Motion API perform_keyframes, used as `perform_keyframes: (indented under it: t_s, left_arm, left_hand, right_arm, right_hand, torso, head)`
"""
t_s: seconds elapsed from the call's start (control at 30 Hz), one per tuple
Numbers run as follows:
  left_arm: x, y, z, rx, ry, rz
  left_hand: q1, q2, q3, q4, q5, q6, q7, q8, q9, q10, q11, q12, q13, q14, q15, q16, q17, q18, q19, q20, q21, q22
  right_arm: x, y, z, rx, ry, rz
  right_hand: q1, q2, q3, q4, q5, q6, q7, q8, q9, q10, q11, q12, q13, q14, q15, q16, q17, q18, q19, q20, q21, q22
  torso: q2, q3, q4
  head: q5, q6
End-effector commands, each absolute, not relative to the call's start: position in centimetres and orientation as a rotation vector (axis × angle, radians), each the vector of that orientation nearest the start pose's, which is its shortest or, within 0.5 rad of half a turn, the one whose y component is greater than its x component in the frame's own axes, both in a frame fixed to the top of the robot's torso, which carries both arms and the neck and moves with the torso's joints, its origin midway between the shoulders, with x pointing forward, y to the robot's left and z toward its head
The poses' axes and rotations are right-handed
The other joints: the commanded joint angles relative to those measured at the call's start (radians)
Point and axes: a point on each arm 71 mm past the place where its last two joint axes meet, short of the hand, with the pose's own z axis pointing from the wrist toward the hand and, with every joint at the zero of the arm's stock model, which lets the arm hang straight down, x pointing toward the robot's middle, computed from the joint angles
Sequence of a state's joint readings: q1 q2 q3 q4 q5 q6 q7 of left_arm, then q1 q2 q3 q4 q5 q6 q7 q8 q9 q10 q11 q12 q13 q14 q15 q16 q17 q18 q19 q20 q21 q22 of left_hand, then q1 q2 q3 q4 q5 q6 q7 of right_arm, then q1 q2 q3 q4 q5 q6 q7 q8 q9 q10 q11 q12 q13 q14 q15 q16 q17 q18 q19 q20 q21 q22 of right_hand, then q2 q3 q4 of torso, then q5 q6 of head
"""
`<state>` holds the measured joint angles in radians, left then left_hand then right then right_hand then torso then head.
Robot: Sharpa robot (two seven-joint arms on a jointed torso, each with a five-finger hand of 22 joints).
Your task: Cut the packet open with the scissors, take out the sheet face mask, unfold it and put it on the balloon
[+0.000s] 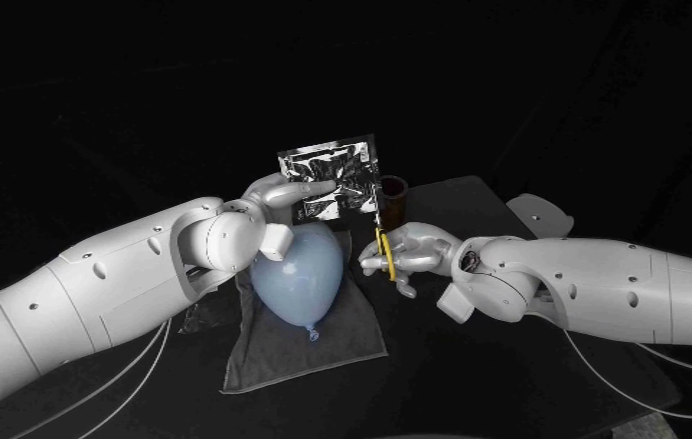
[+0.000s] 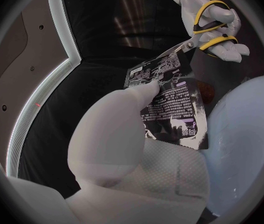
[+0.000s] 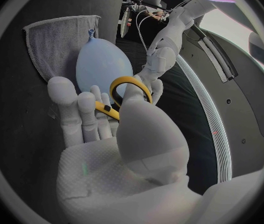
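Nearest to us, a grey towel (image 1: 306, 347) lies flat on the black table (image 1: 490, 369). On the towel lies the pale blue balloon (image 1: 299, 274), with its knot pointing toward us.

A little farther, at the right of the balloon, the right hand (image 1: 414, 249) grips the scissors (image 1: 384, 247). Its fingers go through the yellow handles and the blades point up and away from us. In the left wrist view the blade tips reach one edge of the packet (image 1: 332, 174). We cannot tell if they already cut into it.

Above the far end of the balloon, the left hand (image 1: 283, 199) holds the packet. It pinches the left part between the thumb and the fingers. The packet is silver and shiny, it stands upright in the air and does not touch the balloon.

Farthest, just behind the lower right corner of the packet, a dark round cup (image 1: 394, 191) stands on the table.
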<state>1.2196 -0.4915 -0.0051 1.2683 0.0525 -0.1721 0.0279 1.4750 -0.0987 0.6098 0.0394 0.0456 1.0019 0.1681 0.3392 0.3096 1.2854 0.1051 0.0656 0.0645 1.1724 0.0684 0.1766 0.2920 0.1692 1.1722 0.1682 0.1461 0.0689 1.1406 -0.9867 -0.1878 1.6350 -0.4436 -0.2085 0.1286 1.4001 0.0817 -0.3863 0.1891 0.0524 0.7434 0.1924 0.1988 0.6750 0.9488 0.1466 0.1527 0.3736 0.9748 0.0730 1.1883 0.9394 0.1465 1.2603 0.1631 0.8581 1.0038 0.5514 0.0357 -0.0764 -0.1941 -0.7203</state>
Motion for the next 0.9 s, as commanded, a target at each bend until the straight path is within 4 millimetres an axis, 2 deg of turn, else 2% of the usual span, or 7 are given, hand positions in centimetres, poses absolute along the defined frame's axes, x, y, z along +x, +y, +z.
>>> perform_keyframes:
  t_s: [0.03,0.4,0.53,0.57,0.7,0.83,0.9]
  left_arm:
    - [52.09,8.51,-19.22,-1.229,1.859,-1.601]
    - [52.13,8.64,-19.24,-1.23,1.858,-1.599]
    - [52.14,8.67,-19.25,-1.23,1.857,-1.599]
    - [52.14,8.67,-19.25,-1.23,1.857,-1.599]
    - [52.15,8.69,-19.24,-1.229,1.856,-1.601]
    - [52.15,8.71,-19.24,-1.228,1.856,-1.602]
    - [52.16,8.73,-19.24,-1.228,1.856,-1.602]
  left_hand:
    - [0.002,0.009,0.006,-0.001,0.004,0.004,0.0,0.004,0.068,0.007,-0.002,0.001,0.002,0.007,-0.003,0.001,0.001,0.016,0.007,-0.002,0.003,0.001]
    - [0.001,0.009,0.007,-0.002,0.004,0.004,0.0,0.004,0.069,0.008,-0.002,0.001,0.002,0.007,-0.003,0.001,0.001,0.016,0.008,-0.003,0.004,0.001]
    - [0.0,0.009,0.007,-0.002,0.004,0.004,0.0,0.004,0.07,0.009,-0.002,0.001,0.002,0.008,-0.003,0.001,0.002,0.016,0.009,-0.003,0.004,0.001]
    - [0.0,0.009,0.007,-0.002,0.004,0.004,0.0,0.004,0.07,0.009,-0.002,0.001,0.002,0.008,-0.003,0.001,0.002,0.016,0.009,-0.003,0.004,0.001]
    - [0.0,0.009,0.007,-0.002,0.004,0.004,0.0,0.004,0.07,0.009,-0.002,0.001,0.002,0.008,-0.003,0.001,0.002,0.016,0.009,-0.003,0.004,0.001]
    - [0.0,0.009,0.007,-0.002,0.004,0.004,0.0,0.004,0.07,0.009,-0.002,0.001,0.002,0.008,-0.003,0.001,0.002,0.016,0.009,-0.003,0.004,0.001]
    - [0.0,0.009,0.007,-0.002,0.004,0.004,0.0,0.004,0.07,0.009,-0.002,0.001,0.002,0.008,-0.003,0.001,0.002,0.016,0.009,-0.003,0.004,0.001]
  right_arm:
    - [42.42,-23.64,-25.4,0.808,1.94,1.24]
    - [42.62,-23.49,-24.87,0.831,1.897,1.267]
    - [42.72,-23.64,-24.81,0.839,1.889,1.262]
    - [42.74,-23.69,-24.81,0.841,1.888,1.26]
    - [42.82,-23.89,-24.84,0.849,1.889,1.249]
    - [42.83,-24.02,-24.87,0.851,1.893,1.24]
    - [42.83,-24.07,-24.87,0.852,1.894,1.237]
  right_hand:
    - [-0.002,0.008,-0.008,0.002,-0.003,0.009,0.015,0.001,-0.002,0.007,-0.002,0.003,-0.003,0.001,-0.001,0.009,0.001,0.007,0.002,0.004,0.002,-0.001]
    - [0.022,0.05,-0.043,-0.02,-0.004,0.067,0.003,0.019,-0.011,0.089,-0.019,0.049,-0.045,0.053,-0.016,0.052,0.016,-0.007,0.045,-0.009,0.081,0.05]
    - [0.029,0.067,-0.054,-0.029,-0.004,0.108,-0.006,0.032,-0.013,0.151,-0.033,0.078,-0.047,0.084,-0.027,0.069,0.029,-0.015,0.069,-0.018,0.127,0.083]
    - [0.031,0.071,-0.056,-0.032,-0.003,0.118,-0.011,0.036,-0.014,0.164,-0.035,0.084,-0.046,0.092,-0.03,0.072,0.032,-0.017,0.074,-0.021,0.137,0.09]
    - [0.047,0.099,-0.068,-0.044,-0.004,0.191,-0.048,0.069,-0.006,0.259,-0.073,0.129,-0.025,0.162,-0.062,0.101,0.067,-0.035,0.124,-0.05,0.236,0.165]
    - [0.059,0.115,-0.076,-0.055,-0.003,0.234,-0.074,0.097,0.014,0.313,-0.099,0.161,0.003,0.22,-0.086,0.126,0.11,-0.047,0.153,-0.072,0.293,0.21]
    - [0.059,0.117,-0.077,-0.057,-0.004,0.24,-0.08,0.105,0.023,0.321,-0.104,0.168,0.014,0.233,-0.091,0.129,0.118,-0.05,0.158,-0.078,0.304,0.219]
  torso:
    - [0.0,-0.0002,-0.0002]
    - [-0.001,0.0003,-0.0006]
    - [0.0,0.0008,-0.001]
    - [0.0,0.0001,-0.001]
    - [0.0,-0.0001,-0.0005]
    - [0.0,-0.0003,-0.0009]
    - [0.0,-0.0002,-0.0008]
  head:
    - [-0.003,0.002]
    - [-0.004,0.005]
    - [-0.003,0.005]
    - [-0.003,0.004]
    - [-0.003,0.003]
    - [-0.003,0.003]
    - [-0.002,0.003]
